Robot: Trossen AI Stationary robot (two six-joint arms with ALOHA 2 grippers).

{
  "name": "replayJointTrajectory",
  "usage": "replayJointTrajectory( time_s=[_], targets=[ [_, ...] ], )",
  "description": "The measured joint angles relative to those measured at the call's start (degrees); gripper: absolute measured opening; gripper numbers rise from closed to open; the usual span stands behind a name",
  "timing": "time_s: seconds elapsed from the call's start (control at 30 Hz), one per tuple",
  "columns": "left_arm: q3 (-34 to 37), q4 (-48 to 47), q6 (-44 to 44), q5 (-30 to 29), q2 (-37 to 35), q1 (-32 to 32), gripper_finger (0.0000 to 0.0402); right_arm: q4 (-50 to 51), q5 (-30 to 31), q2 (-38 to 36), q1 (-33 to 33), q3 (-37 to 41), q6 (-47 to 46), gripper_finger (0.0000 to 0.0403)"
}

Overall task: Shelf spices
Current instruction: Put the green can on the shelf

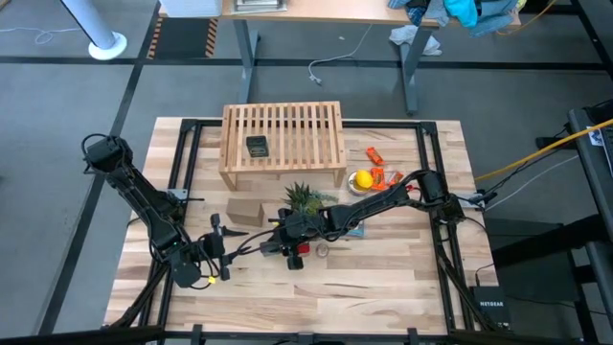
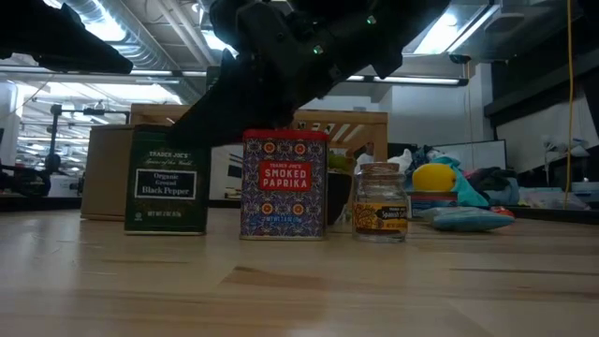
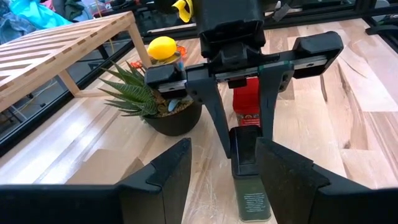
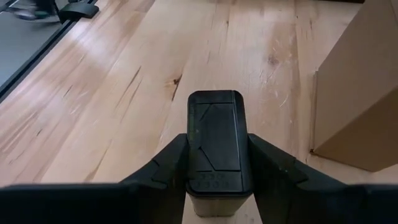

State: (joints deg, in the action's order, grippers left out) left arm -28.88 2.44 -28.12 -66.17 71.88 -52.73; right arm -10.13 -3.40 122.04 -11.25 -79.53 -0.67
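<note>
Right end effector [image 4: 217,186]: fingers flank the black tin [image 4: 216,149] on the surface [image 1: 383,278], seemingly touching; grip unconfirmed.
Left end effector [image 1: 218,257]: apart, empty, just beside.
Red tin [image 2: 284,183]: between black tin and jar [image 2: 380,201].
Shelf [image 1: 283,134]: far edge, one dark tin [image 1: 257,146] on its slats.

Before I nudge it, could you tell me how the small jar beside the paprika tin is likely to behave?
The jar looks like glass, so probably fragile and slick. It stands upright and squat, so it likely slides rather than tips; being round, it could roll if knocked over.
</note>
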Motion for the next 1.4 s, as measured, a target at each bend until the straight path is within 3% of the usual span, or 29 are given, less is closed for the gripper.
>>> replayJointTrajectory(
  time_s=[0.23,0.53,0.83,1.13,1.4],
  targets=[
    [0.0,0.0,0.0,0.0,0.0,0.0,0.0172,3.9,1.4,0.0,0.0,-4.6,4.2,0.0141],
    [0.0,0.0,0.0,0.0,0.0,0.0,0.0172,23.2,4.4,0.0,0.0,-18.9,11.6,0.0141],
    [0.0,0.0,-0.3,0.1,0.0,-0.1,0.0172,44.7,18.1,-0.1,0.0,-35.0,15.5,0.0141],
    [0.0,0.0,-0.4,0.2,0.0,-0.1,0.0172,56.7,29.2,-0.1,0.8,-44.3,19.3,0.014],
    [0.0,0.0,-0.4,0.2,0.0,-0.1,0.0172,59.1,30.2,-0.2,5.9,-50.5,22.2,0.014]
  ],
)
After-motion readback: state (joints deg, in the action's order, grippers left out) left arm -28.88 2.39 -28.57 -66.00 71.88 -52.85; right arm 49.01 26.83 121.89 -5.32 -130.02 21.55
